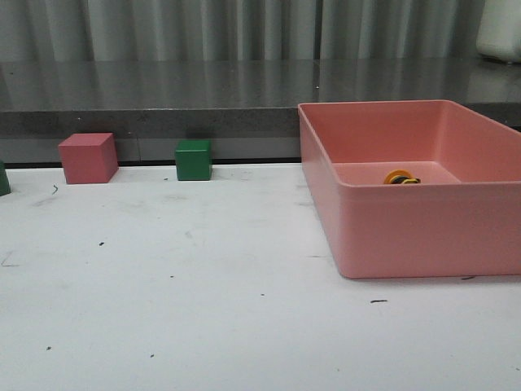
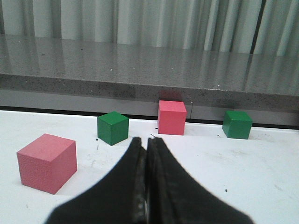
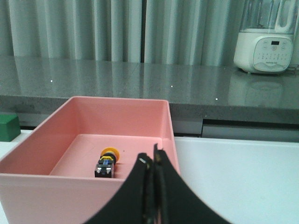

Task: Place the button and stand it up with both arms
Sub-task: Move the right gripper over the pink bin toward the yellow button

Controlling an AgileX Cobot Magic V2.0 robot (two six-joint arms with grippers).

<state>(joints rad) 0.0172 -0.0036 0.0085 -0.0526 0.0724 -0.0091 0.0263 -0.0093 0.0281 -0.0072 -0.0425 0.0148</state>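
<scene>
A yellow-capped push-button [image 3: 106,162] lies on its side in the pink bin [image 3: 56,144]. Both claws, left [image 2: 146,149] and right [image 3: 153,161], are closed and empty; the right should open before reaching in.

White table [image 1: 203,309]: pink bin [image 1: 423,232], two red cubes [image 1: 88,158], two green cubes [image 1: 194,160].

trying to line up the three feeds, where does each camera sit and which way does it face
Front view: behind the table, facing forward at the pink bin holding the button; no robot parts show.
Left wrist view: on the left arm, facing the red cubes and green cubes; closed left gripper shows.
Right wrist view: on the right arm, facing the bin and button; closed right gripper shows.
Shared: front and right wrist views both show the button.
</scene>
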